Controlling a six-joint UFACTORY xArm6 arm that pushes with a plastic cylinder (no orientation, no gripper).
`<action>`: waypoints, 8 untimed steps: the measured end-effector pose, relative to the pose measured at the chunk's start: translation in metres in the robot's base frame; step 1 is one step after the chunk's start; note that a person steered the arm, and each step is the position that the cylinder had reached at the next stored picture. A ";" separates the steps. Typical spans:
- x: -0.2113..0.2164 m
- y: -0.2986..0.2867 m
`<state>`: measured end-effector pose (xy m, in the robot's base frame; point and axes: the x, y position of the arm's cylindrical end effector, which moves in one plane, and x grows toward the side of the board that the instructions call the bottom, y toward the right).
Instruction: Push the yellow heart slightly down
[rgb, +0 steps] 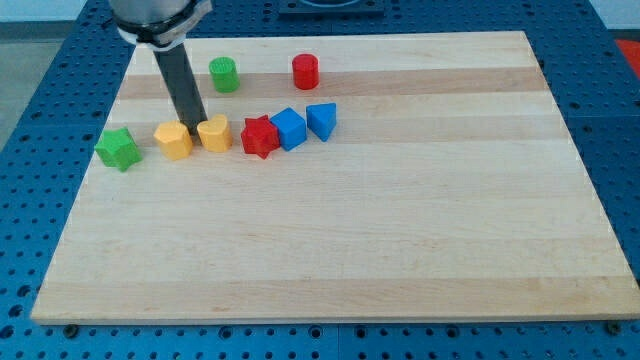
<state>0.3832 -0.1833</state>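
Note:
The yellow heart (213, 133) sits on the wooden board (330, 250) in the upper left part of the view. A second yellow block (173, 139), hexagonal in outline, lies just to its left. My tip (195, 124) comes down between the two yellow blocks at their top edges, close to the heart's upper left side; I cannot tell whether it touches. The dark rod rises from there toward the view's top left.
A green star (118, 148) lies left of the yellow blocks. A red star (259, 136), a blue cube (288, 129) and a blue triangle (321, 119) form a row right of the heart. A green cylinder (223, 74) and red cylinder (305, 71) stand above.

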 end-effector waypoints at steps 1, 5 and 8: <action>0.015 -0.005; -0.045 0.074; -0.039 0.057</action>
<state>0.3446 -0.1265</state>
